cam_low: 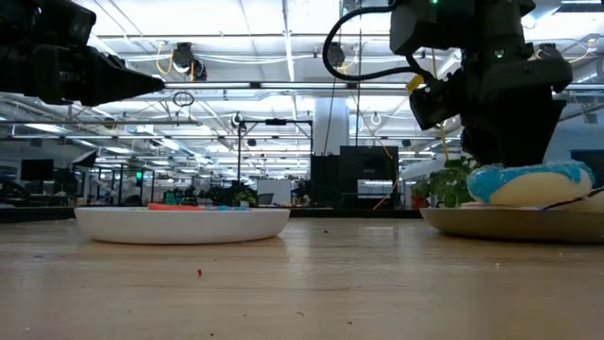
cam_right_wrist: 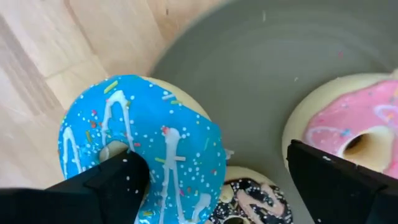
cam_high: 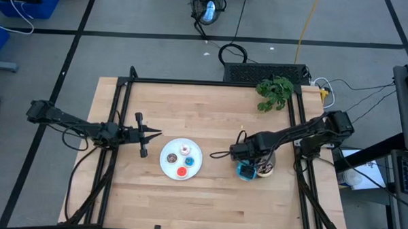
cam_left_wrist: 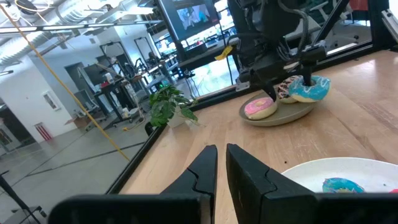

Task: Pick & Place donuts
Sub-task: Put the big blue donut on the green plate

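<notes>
My right gripper [cam_right_wrist: 212, 155] is open, pointing down over the grey plate [cam_right_wrist: 261, 68] on the table's right side. Three larger donuts lie on that plate: blue [cam_right_wrist: 155, 143], pink [cam_right_wrist: 348, 124] and dark chocolate sprinkled [cam_right_wrist: 249, 199]. One finger [cam_right_wrist: 118, 177] stands at the blue donut's hole, and the other finger [cam_right_wrist: 336, 180] is in front of the pink donut. The blue donut [cam_left_wrist: 309, 89] sits tilted at the plate's rim. On the white plate [cam_high: 167, 166] lie the small white-pink [cam_high: 186, 150], brown [cam_high: 172, 157], blue [cam_high: 188, 160] and red [cam_high: 182, 171] donuts. My left gripper [cam_high: 154, 134] is shut and hovers left of the white plate. My right gripper comes from above with one finger [cam_right_wrist: 118, 177] over the blue donut's hole [cam_right_wrist: 115, 149]. I cannot tell whether it touches the donut. The donut rests on the grey plate.
A green plant [cam_high: 274, 92] lies near the table's far right corner, beside a black box [cam_high: 267, 72] with cables. Black frame rails [cam_high: 212, 83] run along the far edge and down both sides. Bare wood lies along the near edge and between the two plates.
</notes>
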Robot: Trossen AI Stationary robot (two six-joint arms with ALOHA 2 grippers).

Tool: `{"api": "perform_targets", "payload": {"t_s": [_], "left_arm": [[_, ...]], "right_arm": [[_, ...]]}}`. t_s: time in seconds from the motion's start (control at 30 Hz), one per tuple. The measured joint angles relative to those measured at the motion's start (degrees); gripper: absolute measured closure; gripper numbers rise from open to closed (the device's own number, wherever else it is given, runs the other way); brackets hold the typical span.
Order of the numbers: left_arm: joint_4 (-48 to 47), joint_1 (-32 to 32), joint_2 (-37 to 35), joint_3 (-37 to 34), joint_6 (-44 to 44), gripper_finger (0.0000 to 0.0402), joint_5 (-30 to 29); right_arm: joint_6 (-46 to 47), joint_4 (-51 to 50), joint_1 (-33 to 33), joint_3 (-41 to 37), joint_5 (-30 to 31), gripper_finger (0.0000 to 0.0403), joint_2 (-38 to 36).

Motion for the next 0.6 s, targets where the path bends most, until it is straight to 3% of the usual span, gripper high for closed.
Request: {"api": "perform_targets", "payload": {"t_s": [0.47,0.6], "left_arm": [[1.49,0.00,-0.01,0.00,-1.81,0.0360,0.07],[1.44,0.00,-0.01,0.00,-1.80,0.0360,0.09]], "right_arm": [[-4.40,2.97,-3.60,-0.98,6.07,0.0060,-5.44],[-4.62,4.64,-3.62,-2.78,2.59,0.0063,-4.91]]}}
